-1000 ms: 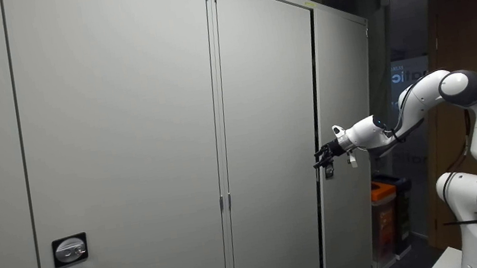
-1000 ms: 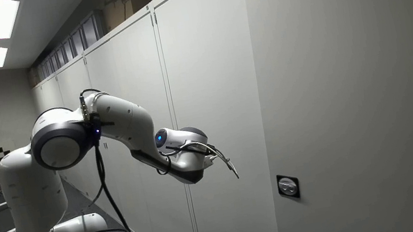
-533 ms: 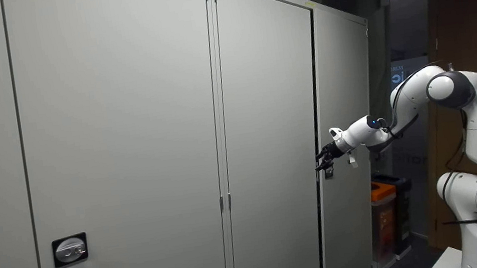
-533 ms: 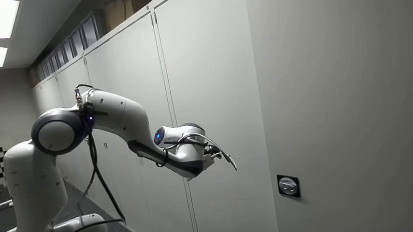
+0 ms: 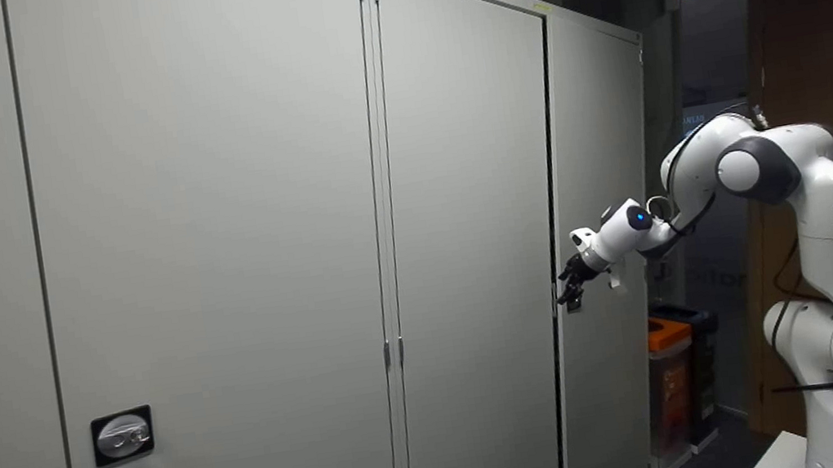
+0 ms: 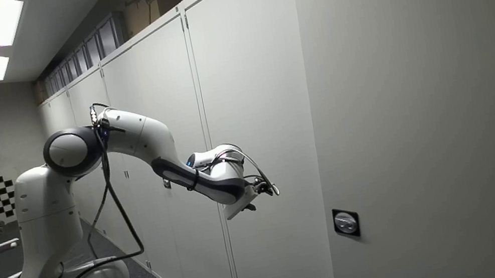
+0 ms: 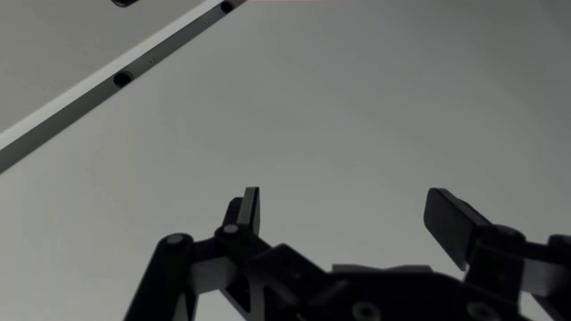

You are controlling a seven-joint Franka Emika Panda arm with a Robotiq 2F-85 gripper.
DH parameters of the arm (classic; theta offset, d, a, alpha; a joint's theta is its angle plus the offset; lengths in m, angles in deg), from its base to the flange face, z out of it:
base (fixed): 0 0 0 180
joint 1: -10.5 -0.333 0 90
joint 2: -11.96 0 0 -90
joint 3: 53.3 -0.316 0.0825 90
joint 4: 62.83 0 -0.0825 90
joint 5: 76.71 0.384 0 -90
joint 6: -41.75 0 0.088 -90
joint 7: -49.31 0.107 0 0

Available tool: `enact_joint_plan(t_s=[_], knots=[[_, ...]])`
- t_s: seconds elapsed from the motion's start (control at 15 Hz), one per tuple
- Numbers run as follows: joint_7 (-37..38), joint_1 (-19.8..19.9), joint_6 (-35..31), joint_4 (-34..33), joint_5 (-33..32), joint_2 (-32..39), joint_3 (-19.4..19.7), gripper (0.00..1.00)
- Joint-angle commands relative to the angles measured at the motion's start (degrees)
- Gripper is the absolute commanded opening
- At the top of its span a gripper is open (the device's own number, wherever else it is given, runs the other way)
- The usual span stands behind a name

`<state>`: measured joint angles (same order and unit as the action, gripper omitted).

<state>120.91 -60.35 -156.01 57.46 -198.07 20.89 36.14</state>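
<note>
Taking each view's centre as the clock's hub, we find the end cabinet door at three o'clock in an exterior view: tall, flat and pale grey, with a small dark latch about halfway down its nine o'clock edge. A dark gap parts it from the neighbouring door. The gripper hangs in front of that gap, the latch at five o'clock from its fingertips. Its jaws stand spread wide and released, and between them we see just a smooth grey panel; whether a tip touches a door, we cannot tell. The wrist view alone gives us a slanting strip pierced by dark round holes, running from nine to eleven o'clock. In an exterior view we also find an orange-lidded bin at four o'clock. In an exterior view the arm hides much of the gripper, yet there we get grey boxes between ten and eleven o'clock; a round metal lock, black-framed, shows plainly at five.
</note>
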Motion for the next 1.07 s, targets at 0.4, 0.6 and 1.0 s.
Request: enact_joint_plan(t_s=[0.4,0.6,1.0], knots=[[7.3,-0.7,-0.1,0.1,-7.5,2.2,0.8,1.0],[7.3,-0.7,-0.1,0.2,-7.5,2.2,0.6,1.0],[11.1,0.1,-0.1,1.1,-6.6,5.2,0.8,0.97]])
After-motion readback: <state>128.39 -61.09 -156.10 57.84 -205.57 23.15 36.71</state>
